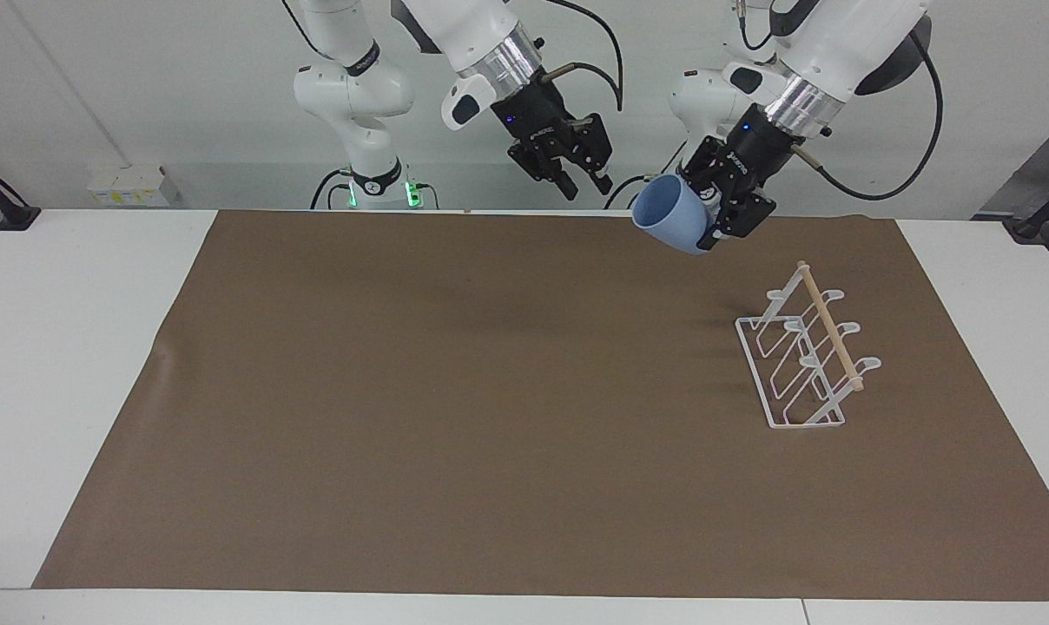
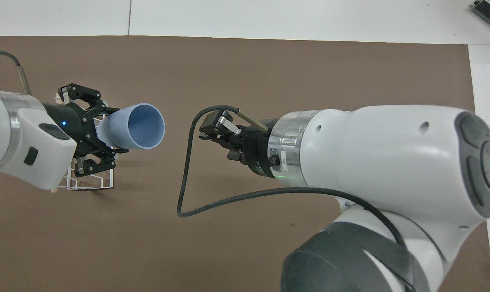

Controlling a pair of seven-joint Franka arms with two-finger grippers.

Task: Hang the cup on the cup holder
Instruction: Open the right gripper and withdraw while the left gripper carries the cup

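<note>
1. Left gripper [image 1: 712,227]: black two-finger unit on a white arm, raised high over the mat, toward the left arm's end of the table. Its fingers were pinched on the narrow base end of the cup. In the overhead view [image 2: 103,136] its outer links splayed to either side of the cup's base.

2. Cup [image 1: 670,213]: small light blue plastic tumbler, handleless, tapered, matte. It was held in the air on its side, well apart from the cup holder and not touching it. In the overhead view [image 2: 135,126] its wide open rim faced the right gripper, with the hollow inside showing.

3. Right gripper [image 1: 587,182]: black two-finger unit on a white arm, raised in the air and apart from the cup, with a clear gap between its tips and the cup's rim. Its fingers stood parted and held nothing. In the overhead view [image 2: 212,129] it pointed at the cup's mouth.

4. Cup holder [image 1: 804,351]: white wire rack with a slanted frame, looped prongs and a light wooden dowel along its top. It stood upright on the mat toward the left arm's end of the table, bearing nothing. In the overhead view [image 2: 91,183] the left gripper and arm covered most of it.

5. Mat [image 1: 455,417]: brown sheet covering most of the white table [image 1: 47,347], carrying the cup holder.
</note>
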